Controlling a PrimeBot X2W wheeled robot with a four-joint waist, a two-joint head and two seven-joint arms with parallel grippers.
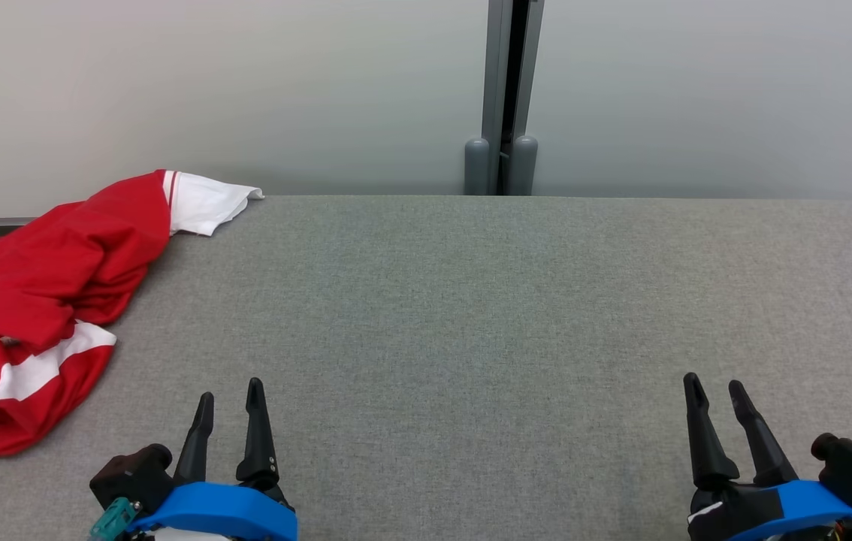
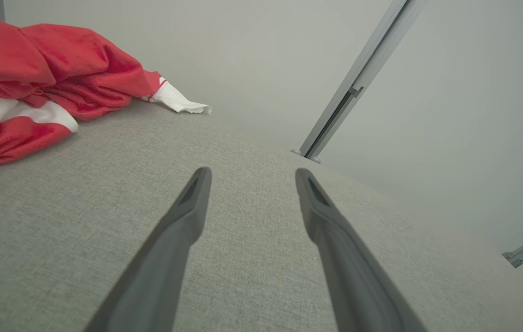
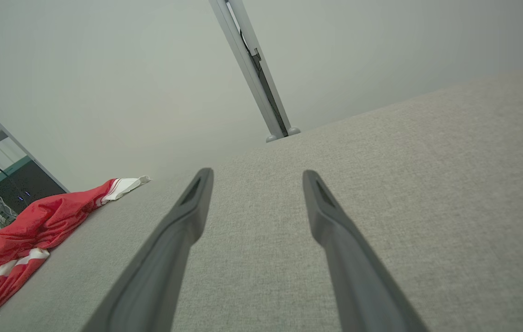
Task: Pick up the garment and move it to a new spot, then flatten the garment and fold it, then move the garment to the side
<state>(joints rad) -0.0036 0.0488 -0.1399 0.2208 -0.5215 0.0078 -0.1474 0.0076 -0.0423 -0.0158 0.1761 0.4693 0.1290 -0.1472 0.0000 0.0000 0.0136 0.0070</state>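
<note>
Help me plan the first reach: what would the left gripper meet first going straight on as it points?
The way looks free: the left gripper, open, points across the grey table toward the wall. The garment lies off to its left. Depth is unclear.

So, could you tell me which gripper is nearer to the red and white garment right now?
Left. The left gripper sits open just to the right of the garment, not touching it. The right gripper, also open, is across the grey table on the far side.

Head view: high, looking down across tabletop (image 1: 471, 315) toward wall (image 1: 246, 90). Wrist views: low, close over it; all share garment (image 1: 58, 255).
</note>
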